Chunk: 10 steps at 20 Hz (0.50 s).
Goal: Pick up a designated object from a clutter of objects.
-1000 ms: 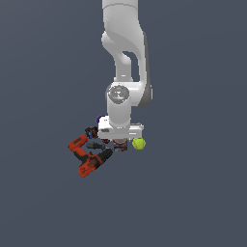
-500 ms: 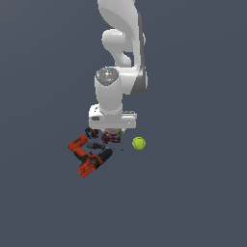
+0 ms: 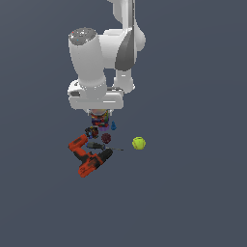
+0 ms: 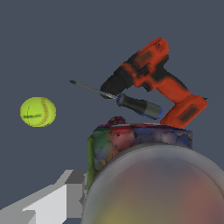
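The can (image 3: 99,116), with a red, blue and dark label, sits between the fingers of my gripper (image 3: 99,114) just under the white hand, held above the clutter. In the wrist view the can (image 4: 140,144) fills the lower frame, its silvery top close to the lens, with one grey finger (image 4: 48,203) against its side. Below lie the orange-and-black drill (image 3: 89,158), the purple cup (image 3: 103,128), the tiny blue piece (image 3: 114,126), the dark-red round item (image 3: 106,138) and the tennis ball (image 3: 139,143). The fingertips are largely hidden by the hand.
A dark-handled screwdriver (image 4: 133,104) lies against the drill (image 4: 155,81) in the wrist view. The tennis ball (image 4: 38,111) sits apart from the group. A small dark piece (image 3: 90,131) lies beside the cup. Everything rests on a plain dark grey floor.
The hand has shifted toward the exterior view's left and risen, and the can has come up with it, away from the clutter.
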Available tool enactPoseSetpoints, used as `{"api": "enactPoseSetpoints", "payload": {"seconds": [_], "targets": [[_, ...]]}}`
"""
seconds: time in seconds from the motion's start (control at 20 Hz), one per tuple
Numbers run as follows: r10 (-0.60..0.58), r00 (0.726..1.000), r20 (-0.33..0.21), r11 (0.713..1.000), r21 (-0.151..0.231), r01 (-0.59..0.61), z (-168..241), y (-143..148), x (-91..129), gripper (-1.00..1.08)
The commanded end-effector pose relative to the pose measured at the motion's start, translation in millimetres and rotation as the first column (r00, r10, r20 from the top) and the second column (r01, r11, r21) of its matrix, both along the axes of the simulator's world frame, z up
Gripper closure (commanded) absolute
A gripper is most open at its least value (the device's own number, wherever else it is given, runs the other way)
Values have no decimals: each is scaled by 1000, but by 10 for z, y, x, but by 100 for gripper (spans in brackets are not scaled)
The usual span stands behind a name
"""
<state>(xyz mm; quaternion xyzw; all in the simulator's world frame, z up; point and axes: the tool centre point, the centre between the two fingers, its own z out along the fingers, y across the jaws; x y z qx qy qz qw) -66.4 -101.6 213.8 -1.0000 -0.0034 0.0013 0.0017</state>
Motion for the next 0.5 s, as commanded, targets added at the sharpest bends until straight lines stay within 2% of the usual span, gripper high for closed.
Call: {"api": "enactPoseSetpoints", "payload": {"seconds": [0.0,0.45], "targets": [[0,1000,3,1000,0,0,265,-150,-77,108],[-1,1000,3,1000,0,1,1125,-667,-332,108]]}}
